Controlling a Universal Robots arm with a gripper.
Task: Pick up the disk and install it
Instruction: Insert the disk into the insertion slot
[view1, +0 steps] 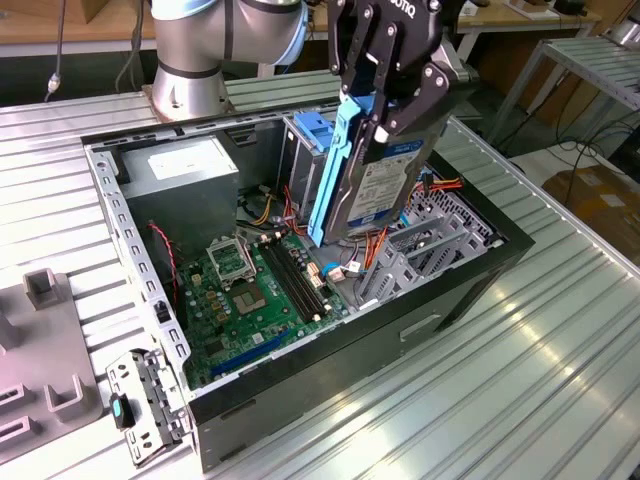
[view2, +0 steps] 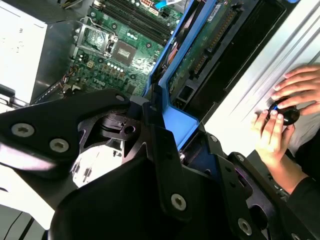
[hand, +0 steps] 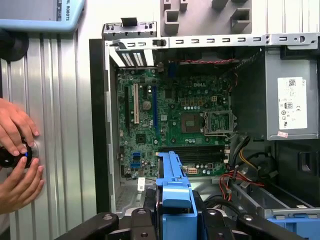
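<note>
The disk (view1: 385, 195), a flat rectangular slab of silver metal with a blue-and-white label on its broad face and a bright blue plastic carrier rail (view1: 333, 170) along one long edge, hangs steeply tilted over the open computer case. Its lower end is above the red and orange cables (view1: 375, 245) beside the motherboard. The black gripper (view1: 390, 105) holds it by the upper end, with a finger pressed against each side. In the second wrist view the disk's underside shows as a green circuit board framed by the blue carrier.

The black and grey sheet-metal tower case (view1: 300, 395) lies on its side with the panel off. Inside it lies a green motherboard (view1: 245, 295) with a square processor socket and long black memory slots. A plain grey power-supply box (view1: 185, 170) with a white sticker sits in the far corner. Next to the disk stands a silver metal cage (view1: 296, 165) topped by a light-blue plastic latch (view1: 312, 125). Perforated grey brackets (view1: 440, 235) fill the end toward the exterior view's right.

The case rests on a ribbed aluminium table (view1: 520, 380). A loose punched-steel bracket (view1: 150, 400) leans just beside the case's near corner, and grey moulded blocks (view1: 50, 340) sit at the exterior view's left. At the table's edge a person's hands (view2: 300, 85) close round a small black round knob (view2: 282, 115).
</note>
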